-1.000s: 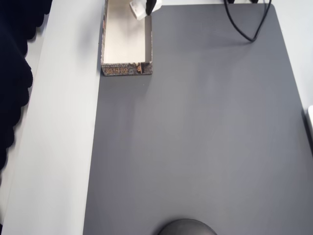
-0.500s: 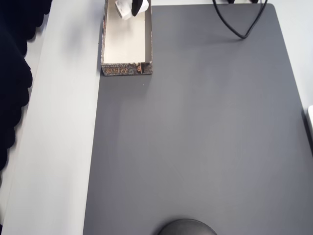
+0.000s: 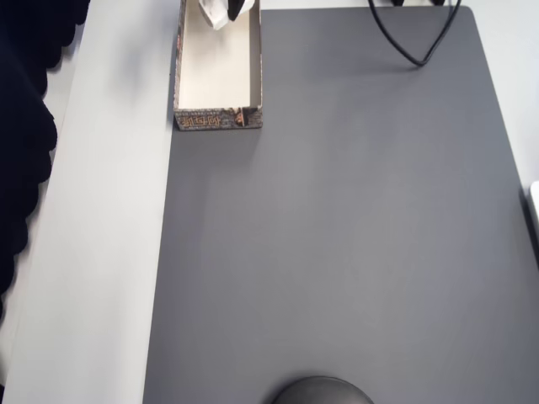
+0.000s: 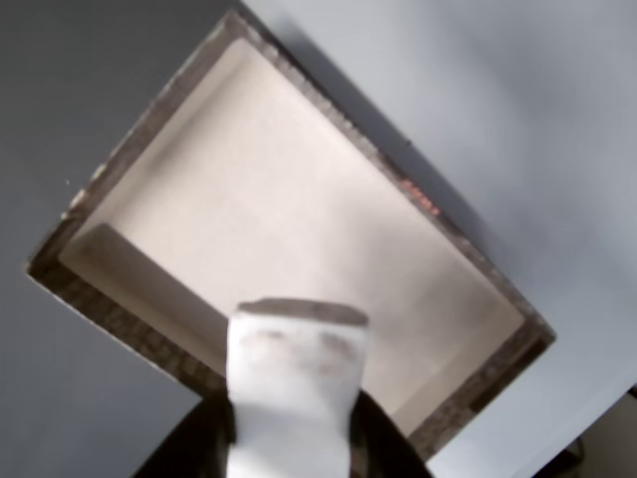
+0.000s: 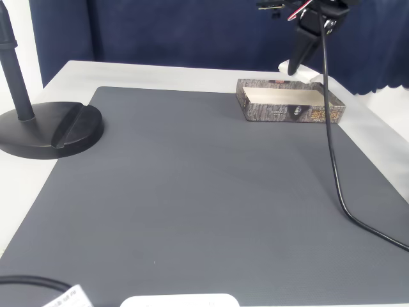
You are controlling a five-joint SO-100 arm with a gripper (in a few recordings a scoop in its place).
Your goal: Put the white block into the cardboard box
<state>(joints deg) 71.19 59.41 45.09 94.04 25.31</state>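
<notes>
The cardboard box (image 3: 217, 84) lies at the top left corner of the grey mat in the overhead view, cream inside with patterned brown walls. My gripper (image 3: 232, 10) hangs over its far end, shut on the white block (image 3: 214, 13), which is held in the air above the box's inside. The wrist view has the white block (image 4: 296, 388) clamped between two dark fingers (image 4: 199, 443), with the box (image 4: 299, 219) right below. From the fixed view, the gripper (image 5: 294, 66) points down just above the box (image 5: 291, 112), the block (image 5: 285, 66) at its tip.
A grey mat (image 3: 337, 236) covers most of the table. A black cable (image 3: 413, 46) droops from the arm and trails over the mat (image 5: 335, 160). A black stand base (image 5: 51, 128) sits at the mat's left edge. Dark blue curtain hangs behind.
The gripper with the white block has moved left, from over the box's right wall to over the box's inside. Over the last half second it barely shifted.
</notes>
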